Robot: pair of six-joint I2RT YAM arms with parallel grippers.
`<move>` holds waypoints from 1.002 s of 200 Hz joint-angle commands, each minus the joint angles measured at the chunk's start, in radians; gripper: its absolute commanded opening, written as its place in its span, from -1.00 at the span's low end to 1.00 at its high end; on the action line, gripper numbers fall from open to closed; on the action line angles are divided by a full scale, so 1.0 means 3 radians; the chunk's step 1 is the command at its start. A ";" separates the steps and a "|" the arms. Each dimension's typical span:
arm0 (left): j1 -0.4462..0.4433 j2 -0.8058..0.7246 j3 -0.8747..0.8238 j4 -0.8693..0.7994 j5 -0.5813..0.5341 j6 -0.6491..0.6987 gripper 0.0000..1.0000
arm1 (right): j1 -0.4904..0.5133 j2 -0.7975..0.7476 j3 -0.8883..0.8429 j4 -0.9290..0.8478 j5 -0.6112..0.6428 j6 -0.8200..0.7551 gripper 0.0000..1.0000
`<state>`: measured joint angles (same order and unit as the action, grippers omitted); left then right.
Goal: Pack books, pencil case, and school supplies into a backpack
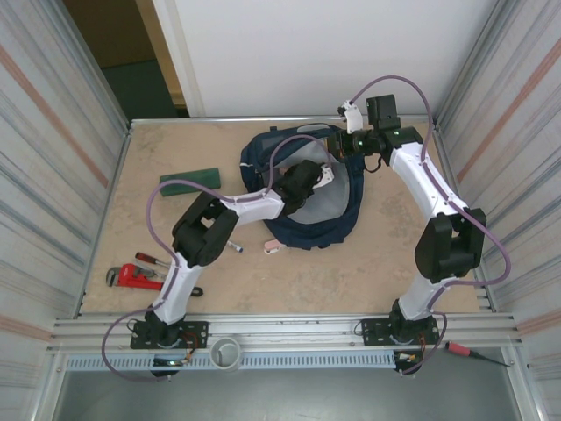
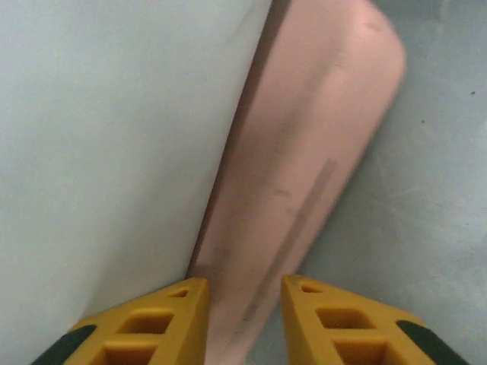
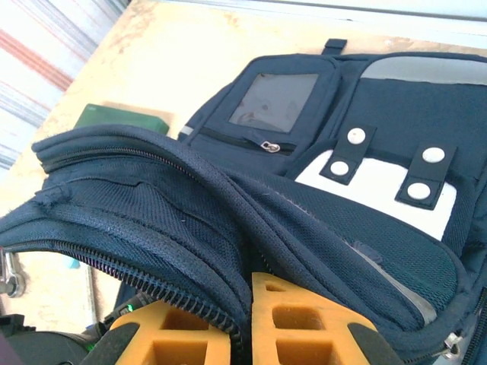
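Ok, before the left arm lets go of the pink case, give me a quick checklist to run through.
1. The pencil case sits between the left gripper's fingers: ok.
2. The left gripper is inside the backpack's opening, grey lining beside the case: ok.
3. The right gripper pinches the backpack's rim, holding it open: ok.
4. Case resting on something below: cannot tell.
5. The green book packed: not ok, it lies on the table, left of the backpack.
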<state>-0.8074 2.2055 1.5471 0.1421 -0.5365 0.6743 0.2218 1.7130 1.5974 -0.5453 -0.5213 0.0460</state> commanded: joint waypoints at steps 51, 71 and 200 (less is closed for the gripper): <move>-0.0239 -0.1371 -0.1417 -0.0340 0.0964 -0.1029 0.21 | -0.0074 -0.0185 -0.0133 0.0241 -0.0120 0.0183 -1.00; -0.0194 -0.1895 -0.1791 -0.0276 0.1061 -0.1335 0.37 | -0.0089 -0.0184 -0.0196 0.0298 -0.0123 0.0202 -1.00; 0.2583 -0.2295 -0.2407 -0.0655 0.1942 -0.4075 0.82 | -0.0126 -0.0061 -0.0343 0.0488 -0.0278 0.0271 -1.00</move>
<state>-0.0769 1.4338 0.7723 -0.0299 -0.0536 -0.4519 0.1890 1.6997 1.5070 -0.4545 -0.5648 0.0917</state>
